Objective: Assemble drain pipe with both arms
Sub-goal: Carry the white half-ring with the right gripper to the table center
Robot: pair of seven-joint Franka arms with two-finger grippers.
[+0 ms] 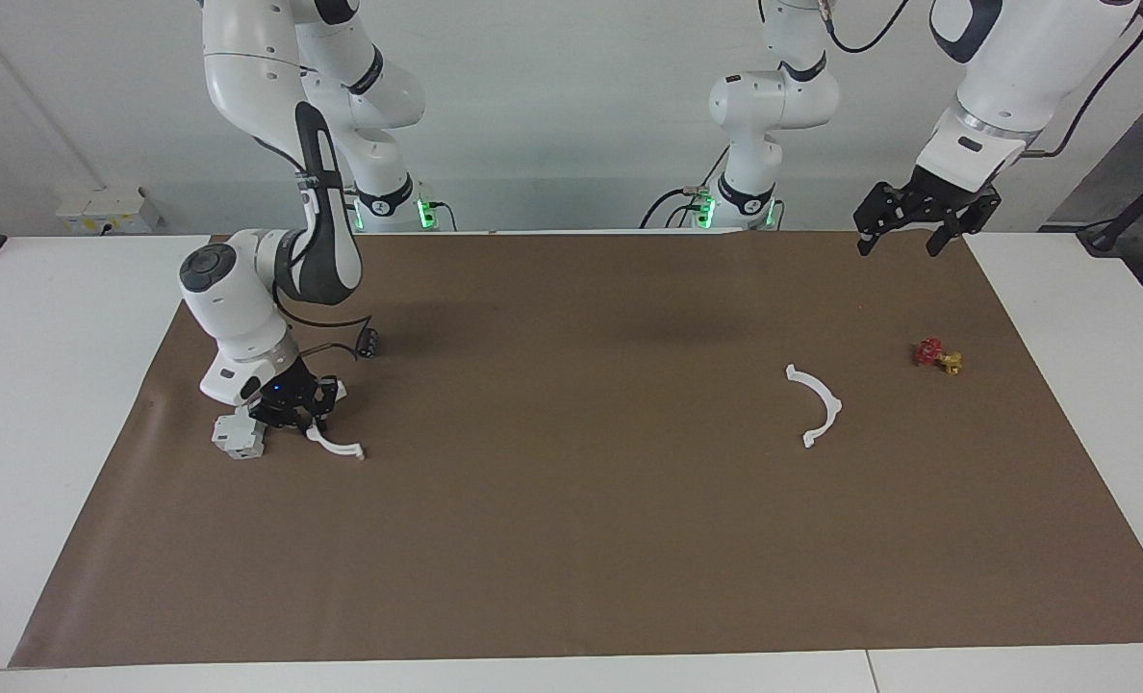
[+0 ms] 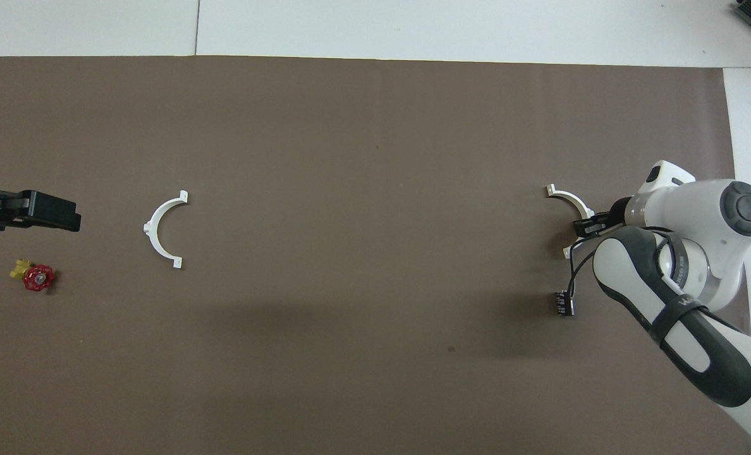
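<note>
While the 2 halves of the drain pipe lie well apart on the brown mat (image 1: 571,539), the work splits between the arms, each having 1 arc at its own end of the table. Taking the grey-white block (image 1: 238,435) as the landmark, the right gripper (image 1: 294,412) is down at the mat just beside that block, on the side toward the table's middle. Its fingers (image 1: 319,416) straddle the middle stretch of the near arc (image 1: 336,445), whose free end with its tab curls out toward the mat's centre; the arc's second tab shows just past the gripper. Whether the fingers have closed on the plastic I cannot tell, since the wrist and black housing hide the contact. My judgement is that this arc is being picked up first, low and from above, because a thin flat strip gives little to grip except across its width.

A small black cable connector (image 1: 368,343) sits nearer to the robots than the block, untouched.

The second arc (image 1: 815,405) lies flat well away from the block, toward the left arm's end of the table, its opening turned toward the block. A small red and yellow piece (image 1: 937,356) rests still farther from the block than that arc.

The left gripper (image 1: 903,239) waits in the air over the mat's edge, fingers spread apart and holding nothing, probably because its turn comes once the first half is lifted.
</note>
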